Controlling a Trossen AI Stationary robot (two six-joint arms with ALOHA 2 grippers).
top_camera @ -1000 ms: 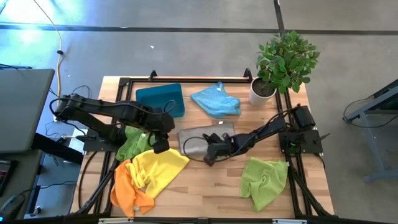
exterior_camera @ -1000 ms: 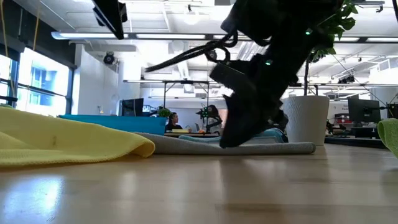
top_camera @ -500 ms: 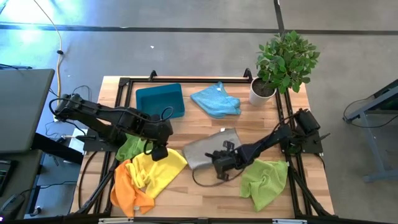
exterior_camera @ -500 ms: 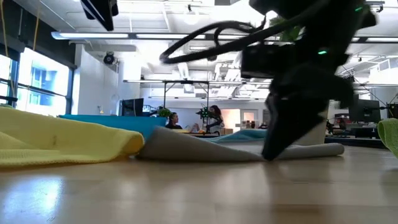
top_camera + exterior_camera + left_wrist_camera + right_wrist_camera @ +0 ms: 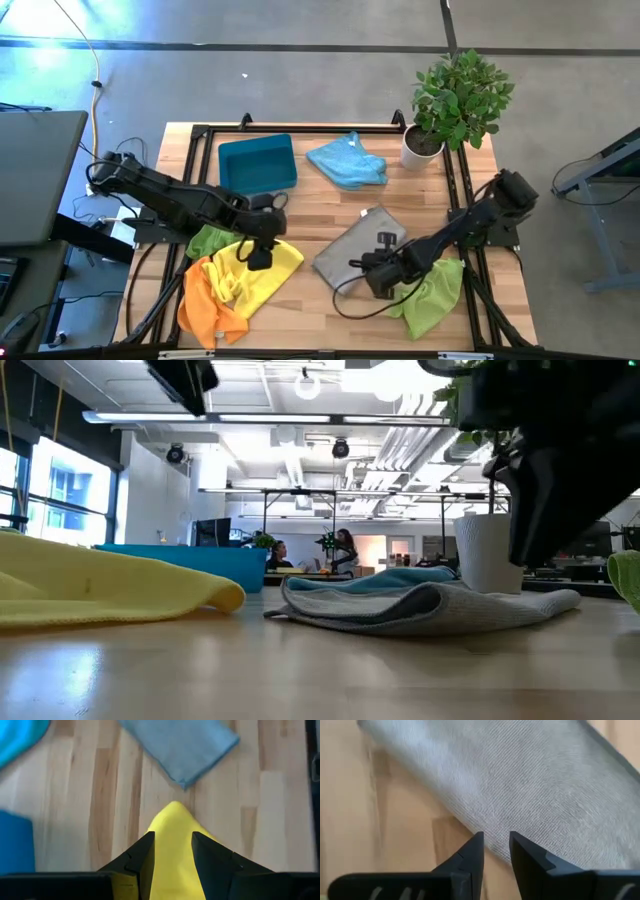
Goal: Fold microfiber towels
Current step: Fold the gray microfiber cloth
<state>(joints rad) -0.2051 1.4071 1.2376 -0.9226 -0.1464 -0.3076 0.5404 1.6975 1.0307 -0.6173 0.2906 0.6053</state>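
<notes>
The grey towel [image 5: 352, 246] lies flat and slanted at the table's middle, with a low hump at one end in the low view [image 5: 400, 603]. My right gripper [image 5: 375, 283] hangs just above its near edge [image 5: 485, 840], fingers a little apart, touching nothing. My left gripper [image 5: 262, 255] is open above a corner of the yellow towel [image 5: 172, 870], high over the table. The yellow towel [image 5: 250, 272] lies crumpled on the orange towel [image 5: 205, 308] and a lime green towel [image 5: 208, 240].
A teal tray [image 5: 257, 162] and a light blue towel [image 5: 347, 160] lie at the far side. A potted plant [image 5: 455, 100] stands at the far right corner. A second lime green towel [image 5: 432, 290] lies near right, beside my right gripper. Bare wood lies near the middle.
My right gripper has gone toward the table's near right corner, dragging the grey towel with it. The towel has slid and turned to lie slanted. The gripper now stands raised clear of it. My left gripper has shifted a little toward the near edge, over the yellow towel.
</notes>
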